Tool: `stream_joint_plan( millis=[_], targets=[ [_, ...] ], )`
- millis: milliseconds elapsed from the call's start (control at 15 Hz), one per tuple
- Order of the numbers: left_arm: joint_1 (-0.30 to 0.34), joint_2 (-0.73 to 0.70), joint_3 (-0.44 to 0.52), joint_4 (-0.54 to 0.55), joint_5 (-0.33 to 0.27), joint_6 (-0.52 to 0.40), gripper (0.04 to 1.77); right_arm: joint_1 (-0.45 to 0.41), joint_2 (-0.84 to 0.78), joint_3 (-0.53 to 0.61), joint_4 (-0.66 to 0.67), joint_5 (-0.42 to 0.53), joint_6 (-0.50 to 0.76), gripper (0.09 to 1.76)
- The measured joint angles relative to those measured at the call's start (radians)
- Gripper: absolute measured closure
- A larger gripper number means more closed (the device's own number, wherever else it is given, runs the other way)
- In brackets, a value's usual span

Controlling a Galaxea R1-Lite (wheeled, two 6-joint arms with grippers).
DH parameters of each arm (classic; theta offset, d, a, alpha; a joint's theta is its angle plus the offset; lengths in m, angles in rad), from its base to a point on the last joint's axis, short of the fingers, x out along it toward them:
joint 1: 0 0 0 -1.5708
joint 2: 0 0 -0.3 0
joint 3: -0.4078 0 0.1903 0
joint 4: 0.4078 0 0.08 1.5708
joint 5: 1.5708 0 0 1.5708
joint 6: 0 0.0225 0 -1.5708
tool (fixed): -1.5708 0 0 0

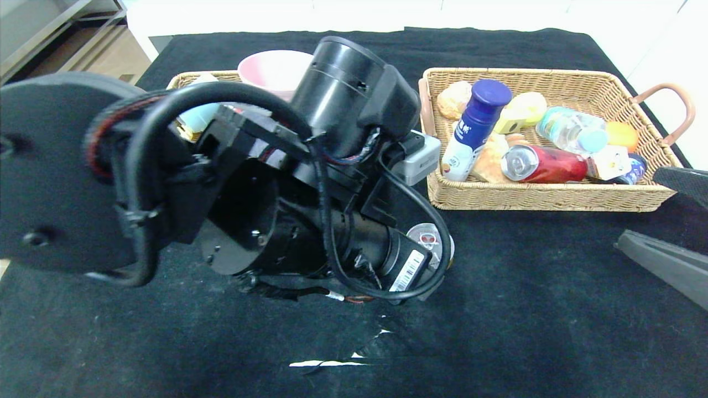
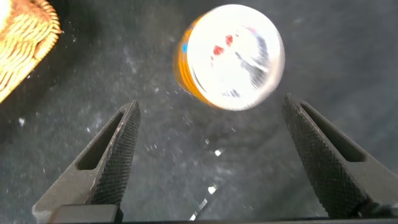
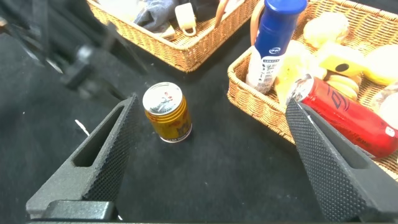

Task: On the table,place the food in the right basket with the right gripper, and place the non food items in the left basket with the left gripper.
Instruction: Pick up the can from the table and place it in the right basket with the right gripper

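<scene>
The gold can (image 3: 166, 112) was seen upright on the table (image 1: 553, 309) between the baskets, beneath the released left gripper (image 2: 211, 155); rigid and slippery, it was judged best gripped mid-body by the spread right gripper (image 3: 205, 162).

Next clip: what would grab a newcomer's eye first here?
The left arm fills the head view, its left gripper open over a gold can standing on the table. Beyond it, the right basket brims with bottles, bread and a red can.
</scene>
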Motion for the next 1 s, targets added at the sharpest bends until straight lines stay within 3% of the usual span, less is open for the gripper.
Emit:
stream_joint_plan(
  millis=[467,733,1000],
  targets=[
    [0.069,-0.26,0.49,-0.5,-0.205,0.081,0.12,0.027,0.041,0.016,0.0,-0.002,-0.002,0.14],
    [0.133,-0.41,0.669,-0.564,-0.328,0.11,0.11,0.037,0.057,0.022,0.0,-0.003,-0.005,0.14],
    [0.154,-0.5,0.807,-0.659,-0.336,0.138,0.11,0.054,0.07,0.027,0.0,-0.008,-0.005,0.14]
  ],
)
